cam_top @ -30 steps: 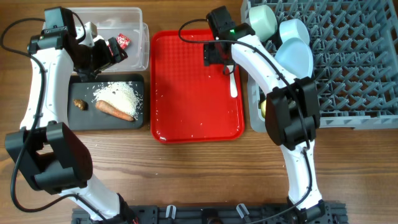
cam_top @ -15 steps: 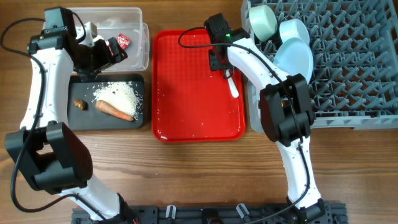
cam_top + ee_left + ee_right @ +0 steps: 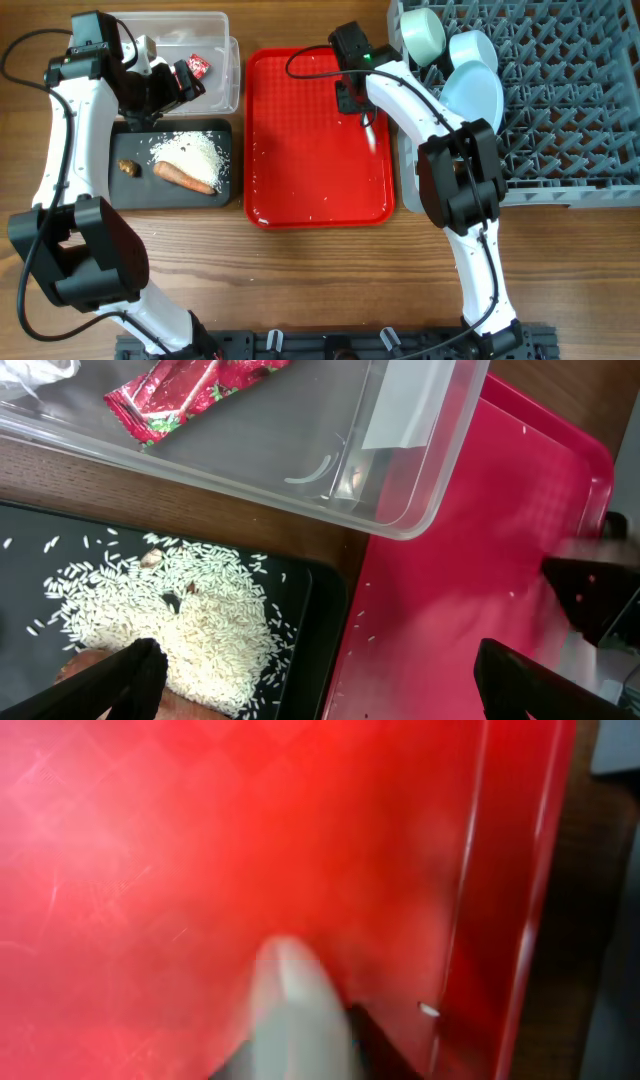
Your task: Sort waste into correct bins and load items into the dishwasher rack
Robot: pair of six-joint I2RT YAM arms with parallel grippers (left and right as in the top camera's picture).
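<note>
My right gripper (image 3: 357, 104) is low over the right side of the red serving tray (image 3: 300, 150), shut on the white spoon (image 3: 372, 132). In the right wrist view the spoon (image 3: 295, 1005) shows blurred between the dark jaws of the right gripper (image 3: 300, 1055). My left gripper (image 3: 168, 85) hangs open and empty between the clear tub (image 3: 222, 22) and the black tray (image 3: 132, 196). In its wrist view the left gripper (image 3: 320, 680) has wide-apart fingers (image 3: 125, 675). The red wrapper (image 3: 190, 385) lies in the tub. Rice (image 3: 190, 153), a carrot stick (image 3: 184, 178) and a brown morsel (image 3: 126, 167) lie on the black tray.
The grey dishwasher rack (image 3: 570, 100) stands at the right. It holds a pale-green bowl (image 3: 422, 33), a light-blue bowl (image 3: 472, 48) and a light-blue plate (image 3: 472, 92). A few rice grains (image 3: 520, 428) are scattered on the red tray.
The right gripper moved slightly down toward the tray and closed on the spoon. The spoon now looks thinner and blurred, shifted from where it lay. The left arm has not moved.
</note>
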